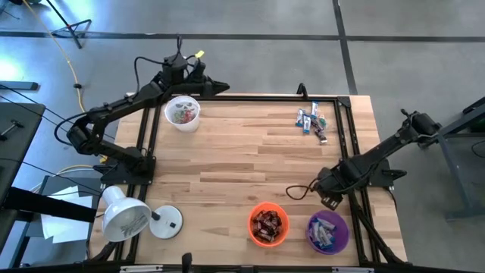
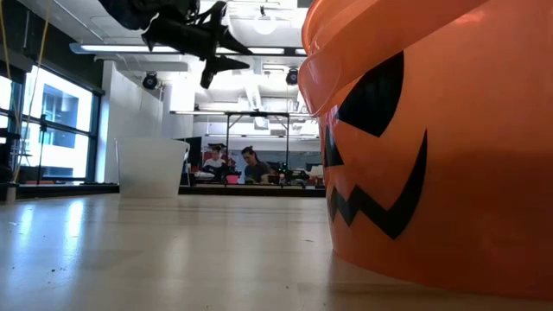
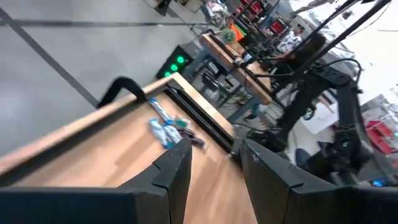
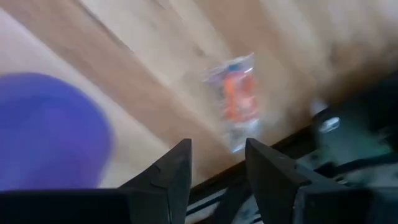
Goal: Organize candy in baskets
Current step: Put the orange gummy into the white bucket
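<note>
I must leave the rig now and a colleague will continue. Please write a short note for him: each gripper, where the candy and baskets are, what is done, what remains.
Left gripper: open, empty, at the far edge of the table beside the white basket.
Right gripper: open, empty, at the right edge, just behind the purple basket.
Baskets: the white one at the far left holds mixed candy; the orange basket and the purple one stand at the near edge, both with candy inside.
Left to do: a small pile of candy lies on the table at the far right, and the right wrist view shows one wrapped piece lying near the purple basket.
</note>
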You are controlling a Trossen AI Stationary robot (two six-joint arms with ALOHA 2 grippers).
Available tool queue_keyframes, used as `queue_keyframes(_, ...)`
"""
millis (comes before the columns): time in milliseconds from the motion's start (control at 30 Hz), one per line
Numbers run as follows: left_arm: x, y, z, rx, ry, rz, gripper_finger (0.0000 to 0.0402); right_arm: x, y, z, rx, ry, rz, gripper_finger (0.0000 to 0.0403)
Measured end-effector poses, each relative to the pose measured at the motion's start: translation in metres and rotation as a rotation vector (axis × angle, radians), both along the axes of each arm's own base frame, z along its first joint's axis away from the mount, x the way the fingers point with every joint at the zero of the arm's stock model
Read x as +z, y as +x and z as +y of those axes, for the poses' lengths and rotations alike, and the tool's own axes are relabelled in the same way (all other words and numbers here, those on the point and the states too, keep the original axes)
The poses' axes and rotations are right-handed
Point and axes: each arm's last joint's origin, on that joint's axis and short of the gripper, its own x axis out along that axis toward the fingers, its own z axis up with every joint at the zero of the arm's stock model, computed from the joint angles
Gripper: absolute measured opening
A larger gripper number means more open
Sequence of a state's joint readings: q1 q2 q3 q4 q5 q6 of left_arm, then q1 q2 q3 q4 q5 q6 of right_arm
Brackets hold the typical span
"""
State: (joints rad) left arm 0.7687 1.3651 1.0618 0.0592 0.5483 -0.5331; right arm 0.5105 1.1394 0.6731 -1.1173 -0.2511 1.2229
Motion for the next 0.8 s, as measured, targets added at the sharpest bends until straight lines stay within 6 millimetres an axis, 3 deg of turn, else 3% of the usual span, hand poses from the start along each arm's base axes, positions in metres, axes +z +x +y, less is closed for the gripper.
queue_keyframes(300,0.011,0.022,-0.025,-0.074,-0.071,-0.117,0.0127,-0.007,0.0,0.003,0.194,-0.119,-0.02,0.0142)
queue_keyframes(533,0.018,0.031,-0.037,-0.123,-0.064,-0.182,0.0127,-0.031,0.015,0.016,0.333,-0.023,0.053,0.0142)
queue_keyframes(800,0.018,0.032,-0.038,-0.126,-0.066,-0.182,0.0127,-0.06,0.024,0.021,0.361,-0.067,0.191,0.0142)
